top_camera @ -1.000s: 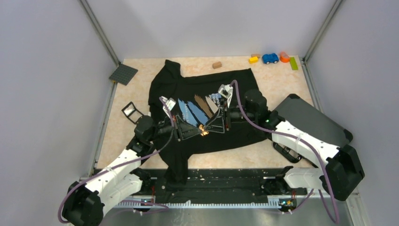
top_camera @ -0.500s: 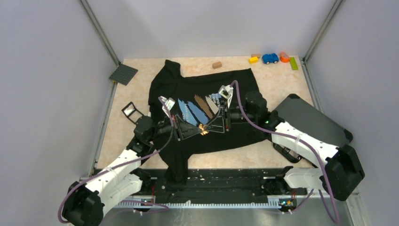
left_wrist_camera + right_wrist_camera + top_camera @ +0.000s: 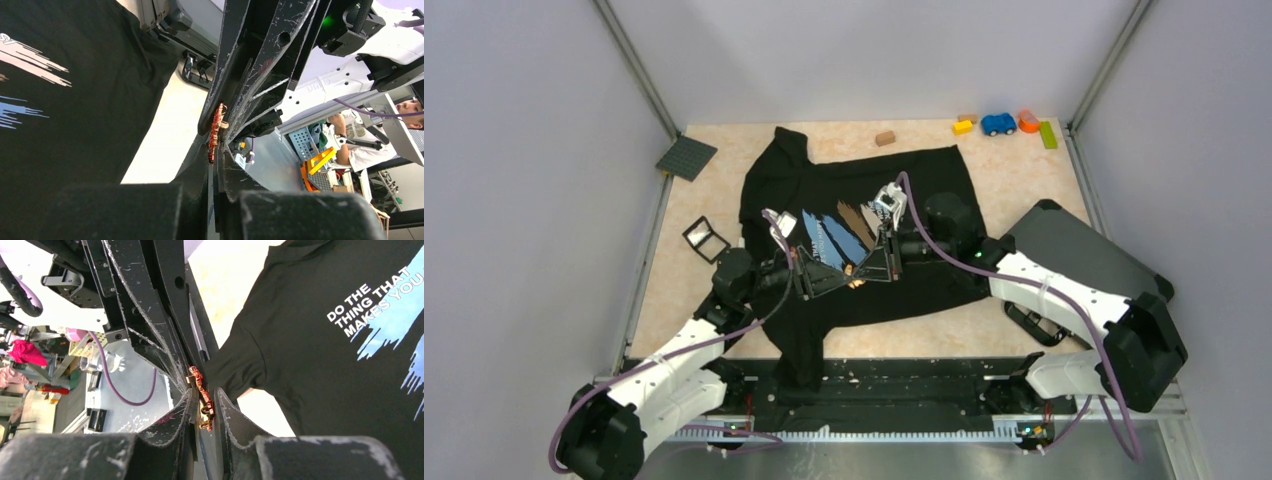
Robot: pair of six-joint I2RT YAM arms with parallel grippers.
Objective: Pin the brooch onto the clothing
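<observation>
I see my left gripper (image 3: 215, 156) nipping the brooch (image 3: 217, 125) by its lower end; the T-shirt (image 3: 75, 110) lies at 9 o'clock.

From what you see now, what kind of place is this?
Probably a robotics lab: grey walls enclose the table, two robot arms are mounted at its edge, and a person is seen among equipment beyond.

2 white-black arms (image 3: 674, 352), purple cables (image 3: 754, 322)
</observation>
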